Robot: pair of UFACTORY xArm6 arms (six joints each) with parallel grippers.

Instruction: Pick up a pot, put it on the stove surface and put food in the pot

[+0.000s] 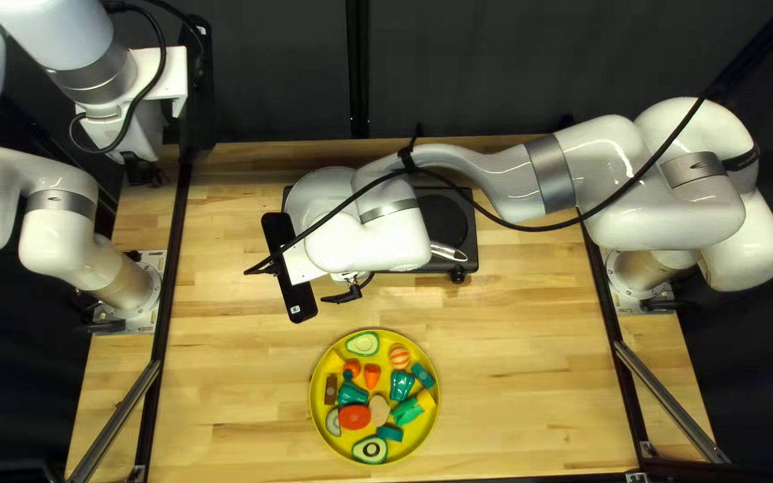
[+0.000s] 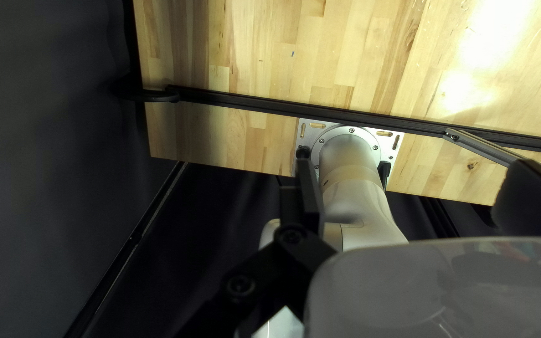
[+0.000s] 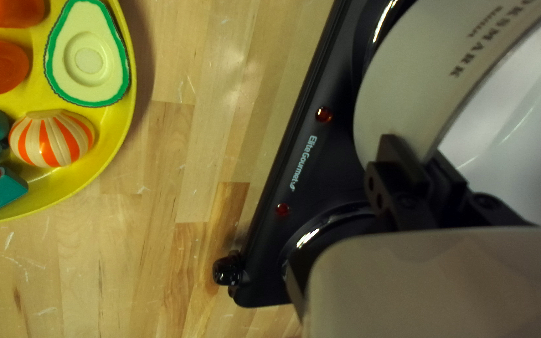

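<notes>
My right gripper (image 1: 351,275) pinches the wall of the pale, round pot (image 3: 408,94) between its fingers, above the black metal stove (image 3: 311,156); my left gripper (image 1: 142,170), spread, is well apart from the pot.

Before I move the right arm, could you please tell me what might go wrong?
The right tool grips the round white pot at one side of its rim, so it could tip or twist. The pot hides part of the black two-burner stove, so it might end up off-centre. The long black cable looping along the right arm could snag.
</notes>
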